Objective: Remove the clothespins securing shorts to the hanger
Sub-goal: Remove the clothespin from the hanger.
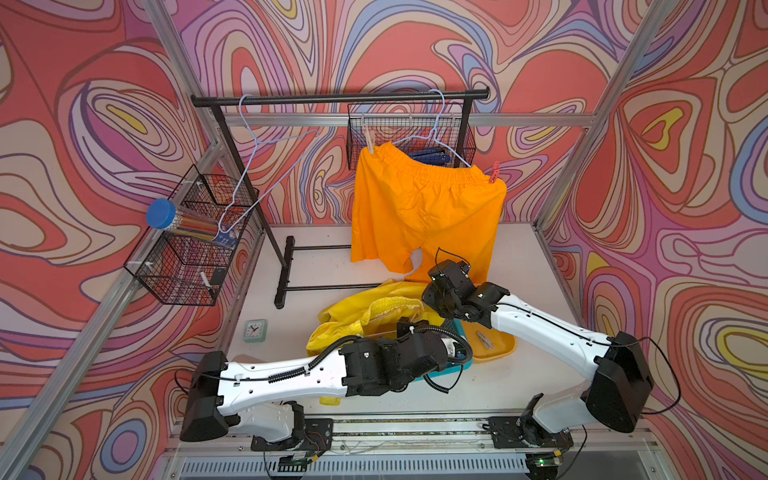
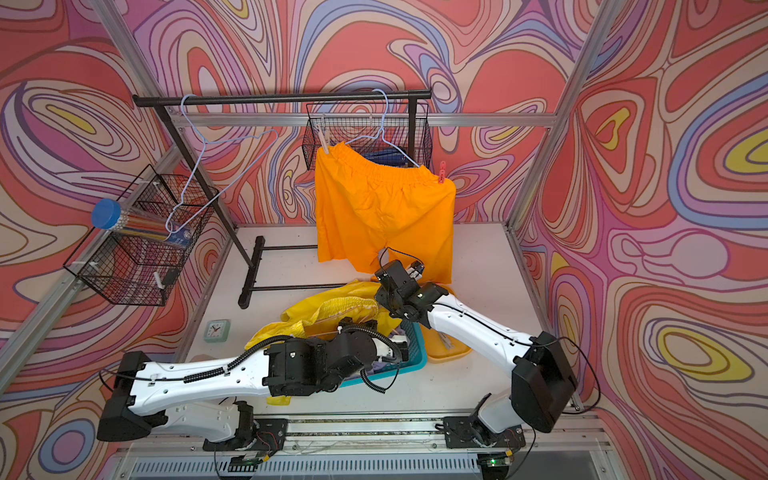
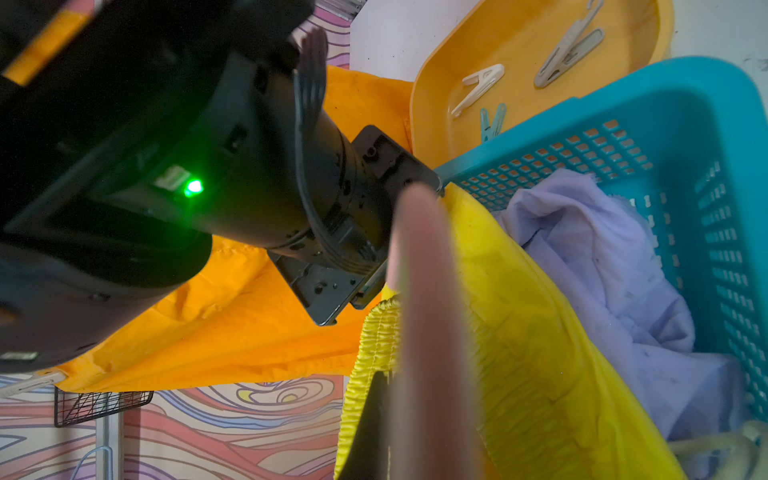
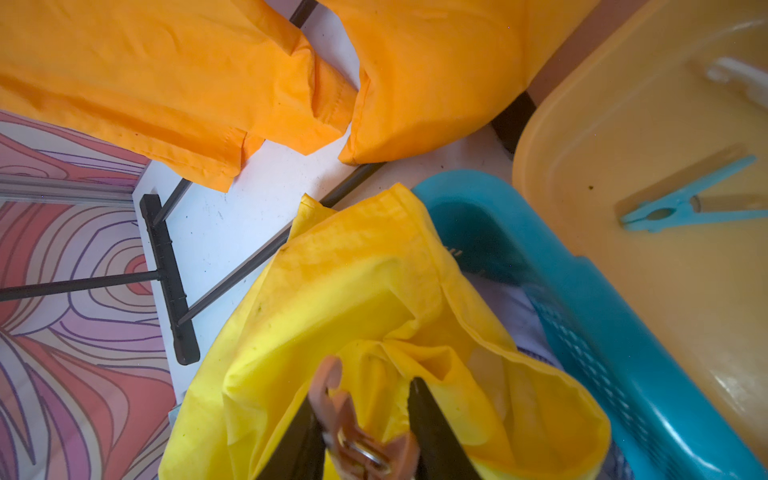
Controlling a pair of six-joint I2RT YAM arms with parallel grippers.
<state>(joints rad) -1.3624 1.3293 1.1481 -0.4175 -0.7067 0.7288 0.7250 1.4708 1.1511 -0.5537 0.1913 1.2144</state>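
Observation:
Orange shorts (image 1: 424,208) (image 2: 382,208) hang from a pale blue hanger (image 1: 440,137) on the rack. A beige clothespin (image 1: 369,143) and a red clothespin (image 1: 493,172) pin their waistband. Yellow shorts (image 1: 353,320) (image 4: 353,291) are draped over a teal basket (image 3: 685,124), which holds lilac shorts (image 3: 602,257). My right gripper (image 4: 365,395) hovers over the yellow shorts, closing on a brownish-pink clothespin (image 4: 345,424). My left gripper (image 3: 399,395) is shut on a blurred pink hanger bar (image 3: 428,332) at the yellow waistband; only one of its fingers (image 3: 370,424) shows.
A yellow tray (image 3: 540,41) beside the basket holds white (image 3: 478,87), grey (image 3: 569,54) and pale blue (image 4: 681,203) clothespins. An empty hanger (image 1: 266,166) hangs at the rack's left end. Wire baskets (image 1: 187,249) (image 1: 411,133) sit on the walls. A small clock (image 1: 254,330) stands front left.

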